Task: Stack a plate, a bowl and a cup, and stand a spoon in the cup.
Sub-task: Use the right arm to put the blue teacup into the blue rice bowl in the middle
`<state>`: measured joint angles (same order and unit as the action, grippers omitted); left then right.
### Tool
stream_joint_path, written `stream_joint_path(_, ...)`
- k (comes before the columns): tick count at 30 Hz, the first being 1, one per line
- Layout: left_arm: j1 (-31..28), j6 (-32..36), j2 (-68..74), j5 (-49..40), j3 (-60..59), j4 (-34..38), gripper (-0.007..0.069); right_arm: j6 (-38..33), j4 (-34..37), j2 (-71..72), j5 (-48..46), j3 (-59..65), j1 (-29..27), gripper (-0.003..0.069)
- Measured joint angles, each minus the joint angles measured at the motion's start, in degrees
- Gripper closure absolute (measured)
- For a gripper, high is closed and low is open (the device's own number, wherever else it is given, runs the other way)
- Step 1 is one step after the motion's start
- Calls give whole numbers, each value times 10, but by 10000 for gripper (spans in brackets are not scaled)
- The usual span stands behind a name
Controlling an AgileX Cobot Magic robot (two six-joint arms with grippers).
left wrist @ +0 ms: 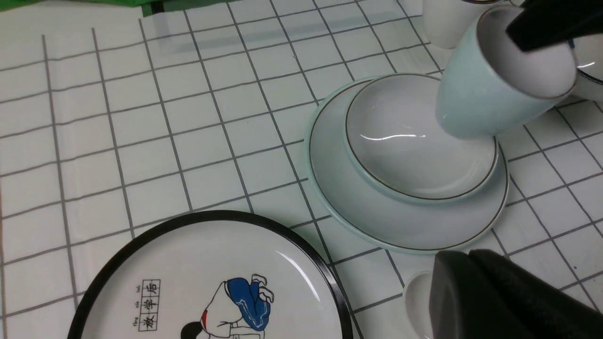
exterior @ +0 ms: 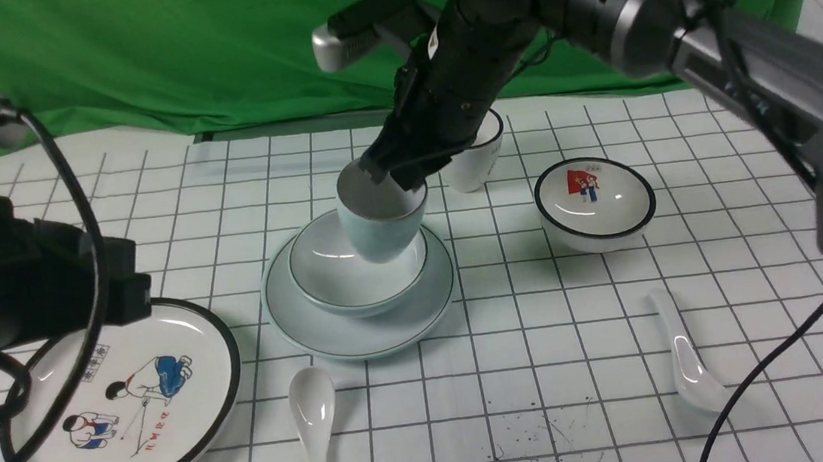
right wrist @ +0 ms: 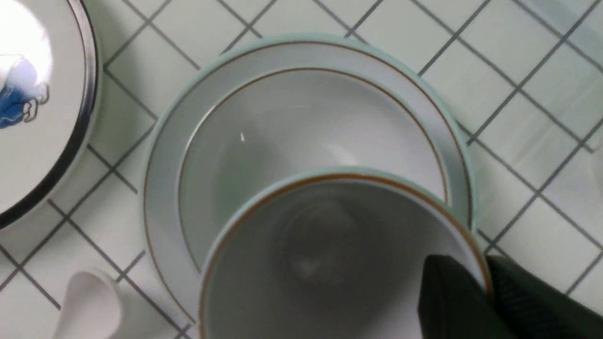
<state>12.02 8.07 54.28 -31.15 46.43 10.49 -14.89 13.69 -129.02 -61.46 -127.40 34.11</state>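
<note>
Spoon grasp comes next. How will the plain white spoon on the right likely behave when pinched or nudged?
The spoon shows sharp glossy highlights, so it is probably glazed and slippery to pinch. It looks like rigid ceramic: no flex, may chip if dropped. Its rounded bowl and curved handle suggest it could pivot or rock when pushed.

The front view looks forward and down from the robot's own side onto the gridded table (exterior: 546,369), the green backdrop (exterior: 175,50) closing the far edge; it stands far enough back to take in all the crockery. The left wrist view looks slantwise from low and near, across the picture plate (left wrist: 141,263) toward the plate (left wrist: 377,216) and bowl (left wrist: 405,160); the right wrist view looks almost straight down, very close, into the cup (right wrist: 306,263); all three views share plate, bowl and cup.
</note>
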Motion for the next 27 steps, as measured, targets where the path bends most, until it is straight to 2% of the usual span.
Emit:
stream_joint_path(22, 0, 4, 0, 6, 0, 0, 661, 4, 21, -54, 48, -7, 1, 573)
stream_joint_path(27, 0, 6, 0, 6, 0, 0, 661, 6, 21, -54, 50, -7, 1, 545)
